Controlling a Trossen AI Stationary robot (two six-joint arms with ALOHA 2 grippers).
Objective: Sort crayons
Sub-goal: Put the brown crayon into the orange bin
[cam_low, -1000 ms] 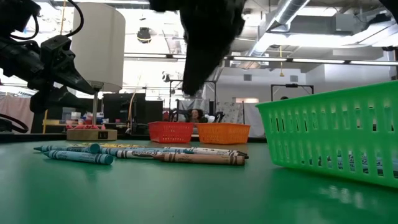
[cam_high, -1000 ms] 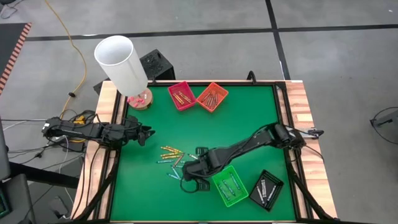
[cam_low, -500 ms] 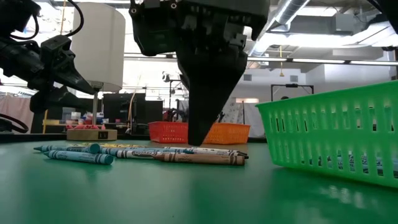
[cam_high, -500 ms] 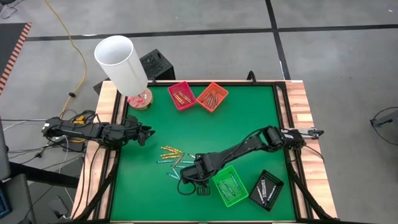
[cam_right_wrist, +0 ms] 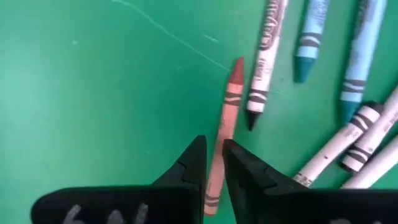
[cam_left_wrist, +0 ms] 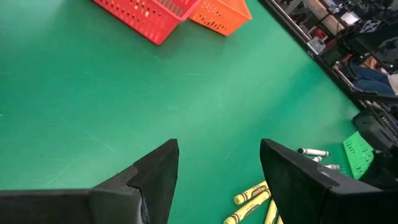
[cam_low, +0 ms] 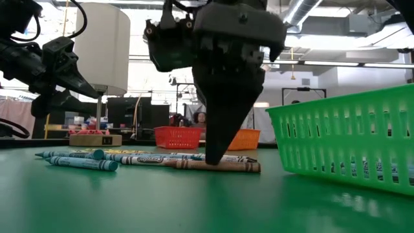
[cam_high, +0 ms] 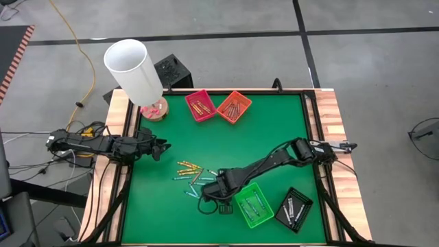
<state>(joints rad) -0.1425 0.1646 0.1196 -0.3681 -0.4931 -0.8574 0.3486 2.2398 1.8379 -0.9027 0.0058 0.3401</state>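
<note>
Here the right gripper (cam_right_wrist: 213,163) is down at the green table (cam_high: 267,130), its two dark fingers (cam_right_wrist: 186,171) drawn narrowly together on either side of a red-brown crayon (cam_right_wrist: 224,134), so the crayon sits between the tips, not yet gripped. That crayon lies flat on the mat; its long axis runs straight away from the gripper, with the pointed end aimed forward and the wrapped end passing between the fingers. In the low view the same crayon (cam_low: 213,165) rests level on the table beneath the descending gripper (cam_low: 220,155). Just beside it lie the other crayons (cam_right_wrist: 348,93): a grey-white one roughly parallel with its dark tip toward the gripper, then teal and blue ones, and more grey-white ones angled across. From above, the loose group (cam_high: 192,175) spreads near the table's middle, left of the green tray (cam_high: 252,204), with a black tray (cam_high: 293,209) beyond it. A red tray (cam_high: 199,105) and an orange tray (cam_high: 234,106) stand at the far edge. The left gripper (cam_high: 161,147) waits at the table's left side, fingers spread apart.
</note>
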